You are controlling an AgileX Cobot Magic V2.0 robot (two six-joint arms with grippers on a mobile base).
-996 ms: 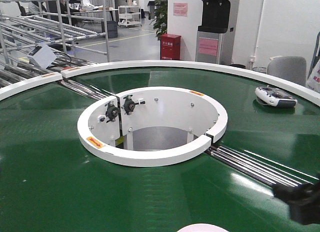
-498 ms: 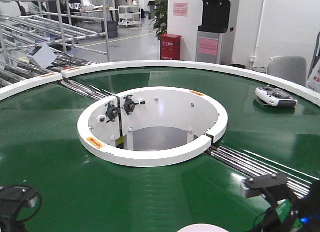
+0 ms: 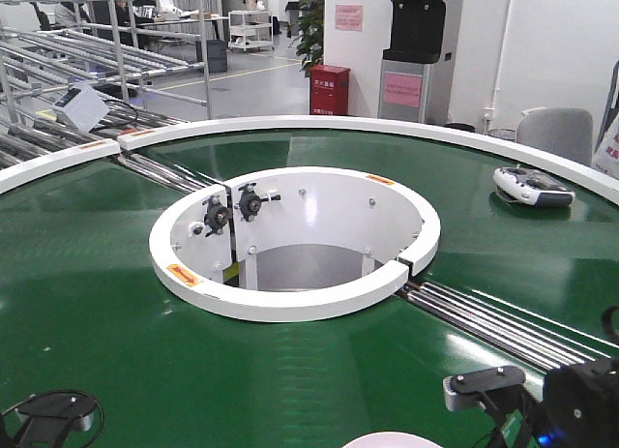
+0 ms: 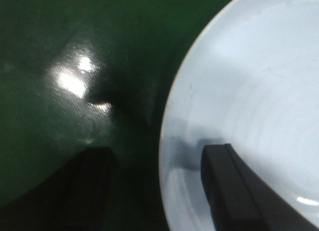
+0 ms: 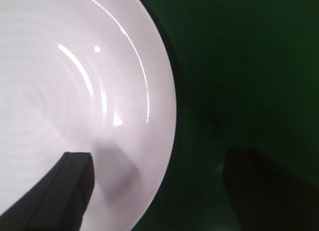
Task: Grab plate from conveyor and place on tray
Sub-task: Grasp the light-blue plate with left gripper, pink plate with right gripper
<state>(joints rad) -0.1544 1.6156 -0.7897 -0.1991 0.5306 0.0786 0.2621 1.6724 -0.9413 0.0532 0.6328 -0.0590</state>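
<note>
The plate lies flat on the conveyor belt at its near edge. The left gripper and right gripper both stand wide open. Each has one finger over the plate face and one over bare belt, straddling opposite rims, evidently positioned to pinch an edge apiece. The tray is not in view.
</note>
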